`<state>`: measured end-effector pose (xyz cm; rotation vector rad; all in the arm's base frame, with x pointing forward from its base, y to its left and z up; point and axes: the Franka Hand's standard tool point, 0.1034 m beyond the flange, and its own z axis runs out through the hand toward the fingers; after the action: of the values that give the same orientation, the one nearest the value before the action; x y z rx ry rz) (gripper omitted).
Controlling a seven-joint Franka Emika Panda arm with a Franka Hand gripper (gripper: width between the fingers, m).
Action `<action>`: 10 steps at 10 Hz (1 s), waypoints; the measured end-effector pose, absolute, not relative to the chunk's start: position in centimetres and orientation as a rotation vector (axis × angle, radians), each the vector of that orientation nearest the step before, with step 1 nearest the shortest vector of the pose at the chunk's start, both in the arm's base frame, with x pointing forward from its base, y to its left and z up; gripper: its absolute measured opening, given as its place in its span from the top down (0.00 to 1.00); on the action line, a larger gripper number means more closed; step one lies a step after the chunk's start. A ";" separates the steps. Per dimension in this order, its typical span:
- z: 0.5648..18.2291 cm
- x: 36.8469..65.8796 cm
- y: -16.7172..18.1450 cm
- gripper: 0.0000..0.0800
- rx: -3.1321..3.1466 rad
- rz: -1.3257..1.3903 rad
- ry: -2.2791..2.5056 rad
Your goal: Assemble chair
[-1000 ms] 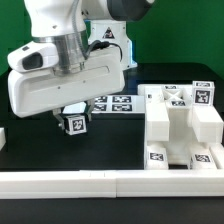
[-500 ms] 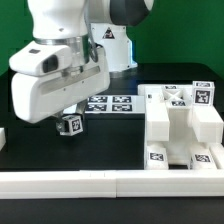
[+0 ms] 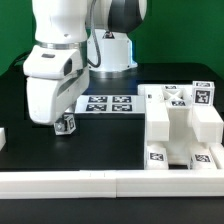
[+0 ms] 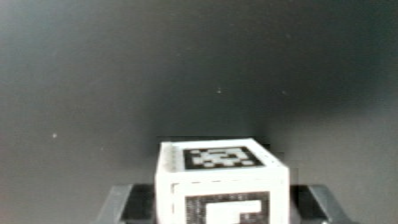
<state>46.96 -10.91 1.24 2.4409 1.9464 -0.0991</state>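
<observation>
Claw (image 3: 68,122) is clamped on a small tagged chair part (image 4: 221,180), well to the exterior view's left of the seat block (image 3: 182,132), so keep it square and carry it above the counter (image 3: 110,145).

- The white robot arm (image 3: 62,55) bends down low over the black bench (image 3: 100,135).
- Its claw (image 3: 66,122) points down at about 6 o'clock.
- The claw squeezes a small white block (image 4: 221,180).
</observation>
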 end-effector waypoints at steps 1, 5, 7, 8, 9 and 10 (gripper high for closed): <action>1.2 46.9 -11.1 0.65 2.421 -0.106 1.968; 1.0 46.1 -9.6 0.65 2.390 -0.103 1.911; 1.0 46.1 -9.7 0.62 2.388 -0.094 1.906; 1.0 46.0 -9.7 0.62 2.404 -0.094 1.886; 1.0 46.1 -9.7 0.41 2.449 -0.101 1.834; 1.2 46.3 -9.6 0.25 2.499 -0.117 1.780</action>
<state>46.31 -9.59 1.22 2.4988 1.7796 -0.1174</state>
